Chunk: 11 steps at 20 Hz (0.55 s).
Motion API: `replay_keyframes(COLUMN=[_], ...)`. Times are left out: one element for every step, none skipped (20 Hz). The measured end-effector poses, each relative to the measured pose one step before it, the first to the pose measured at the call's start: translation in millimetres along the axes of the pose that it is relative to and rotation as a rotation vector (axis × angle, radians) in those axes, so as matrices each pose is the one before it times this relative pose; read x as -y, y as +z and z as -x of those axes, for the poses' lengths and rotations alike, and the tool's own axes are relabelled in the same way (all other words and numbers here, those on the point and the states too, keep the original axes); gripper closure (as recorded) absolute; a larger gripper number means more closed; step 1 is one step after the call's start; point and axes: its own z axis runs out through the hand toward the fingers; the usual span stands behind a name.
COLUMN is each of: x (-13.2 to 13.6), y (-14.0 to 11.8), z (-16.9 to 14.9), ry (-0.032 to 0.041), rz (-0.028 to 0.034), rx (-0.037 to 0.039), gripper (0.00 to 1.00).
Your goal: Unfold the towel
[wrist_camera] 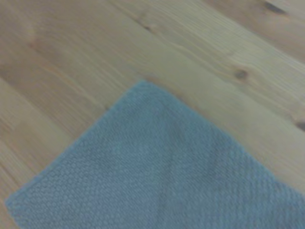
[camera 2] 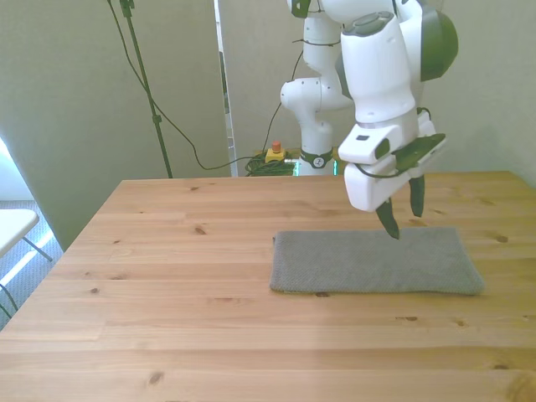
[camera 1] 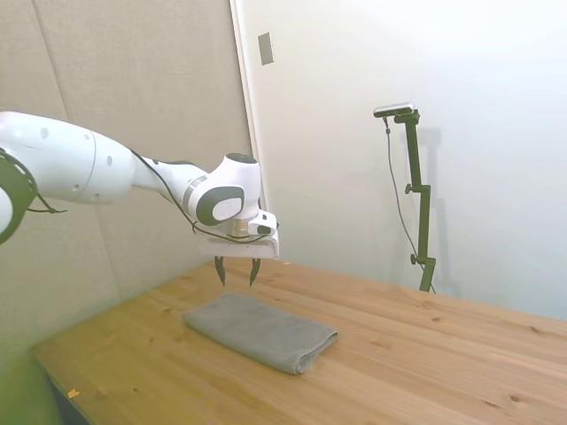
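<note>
I see the wooden table [camera 2: 167, 251] filling the lower half of the front view, and on it, right of centre, the towel [camera 2: 373, 262] lies flat as a folded grey rectangle; in the side view it sits at lower centre, with its thick layered edge facing the lower right of that frame. My gripper [camera 2: 404, 213] hangs above the towel's far long edge, clear of the cloth, fingers pointing down and parted by a moderate gap with nothing between them. The wrist view shows a corner of the towel [wrist_camera: 162, 171] against bare planks. To do this step well, I judge I should come down at an edge where the layers are open, pinch only the top layer, not the whole stack, then lift low and sweep across so the cloth opens without dragging the bottom layer along.
</note>
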Motion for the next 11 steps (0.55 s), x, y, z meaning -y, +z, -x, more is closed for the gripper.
replay_keyframes(x=[-4.94,-4.94,-5.23,-5.34,-5.01,-5.44,-4.85,-4.49,-5.13,-4.1,-3.73], y=[-4.07,-2.54,-0.99,-1.16,-3.2,-5.07,-8.44,-9.47,-9.38,-7.08,-4.15], z=[10.59,11.36,10.95,10.54,9.58,10.19,10.23,9.81,10.23,9.6,8.84], ry=[0.04076,0.04161,0.04151,0.0423,0.04093,0.042,0.04095,0.0391,0.03341,0.01779,0.00622], rz=[0.01562,0.0169,0.01741,0.01867,0.01983,0.01925,0.01507,0.01236,0.01217,0.00483,0.00021], rx=[-0.0177,-0.01747,-0.01446,-0.01287,-0.01479,-0.01228,-0.01732,-0.02111,-0.02325,-0.01437,-0.00515], gripper=[0.0,0.0,0.0,0.0,0.0,0.0,0.0,0.0,0.0,0.0,0.0])
